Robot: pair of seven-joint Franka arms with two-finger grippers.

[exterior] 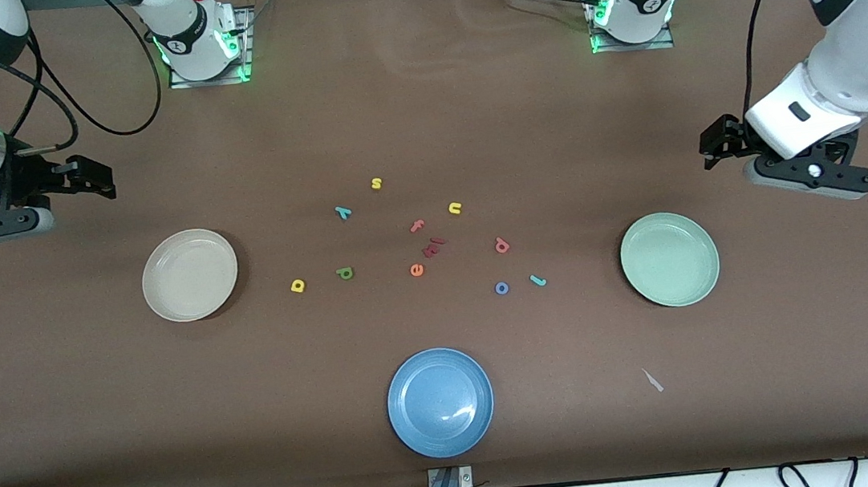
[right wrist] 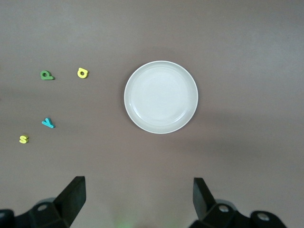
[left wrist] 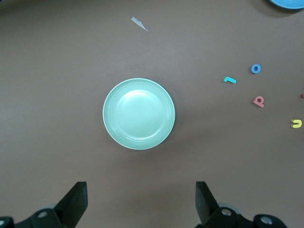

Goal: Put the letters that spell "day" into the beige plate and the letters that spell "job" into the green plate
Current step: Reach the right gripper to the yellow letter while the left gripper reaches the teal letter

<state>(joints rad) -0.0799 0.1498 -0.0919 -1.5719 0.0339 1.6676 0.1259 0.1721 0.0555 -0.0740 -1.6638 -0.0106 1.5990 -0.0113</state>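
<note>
1. The left tool [exterior: 714, 143] hangs in the air at the left arm's end of the table [exterior: 421, 116], its fingers [left wrist: 76, 202] spread wide and holding nothing.
2. The right tool [exterior: 93, 181] hangs at the right arm's end of the table, its fingers [right wrist: 73, 197] spread wide too, also holding nothing.
3. The beige plate [exterior: 190, 275] lies on the table toward the right arm's end, with nothing in it.
4. The green plate [exterior: 670, 259] lies toward the left arm's end, also with nothing in it.
5. A blue plate [exterior: 440, 402] lies between them, nearest the front camera.
6. All the letters lie loose on the table between the beige and green plates.
7. The yellow "a" [exterior: 297, 286] and green "d" [exterior: 345, 272] lie side by side, nearest the beige plate; the teal "y" [exterior: 343, 212] is farther from the camera than those two.
8. The red-pink "b" [exterior: 502, 245], blue "o" [exterior: 502, 288] and teal "j" [exterior: 538, 280] form a small cluster toward the green plate, the "o" and "j" nearer the camera than the "b".
9. In the middle lie the pink "f" [exterior: 418, 226], orange "e" [exterior: 417, 269], yellow "u" [exterior: 454, 208], yellow "s" [exterior: 376, 183] and a dark red piece [exterior: 433, 248] whose shape cannot be made out.
</note>
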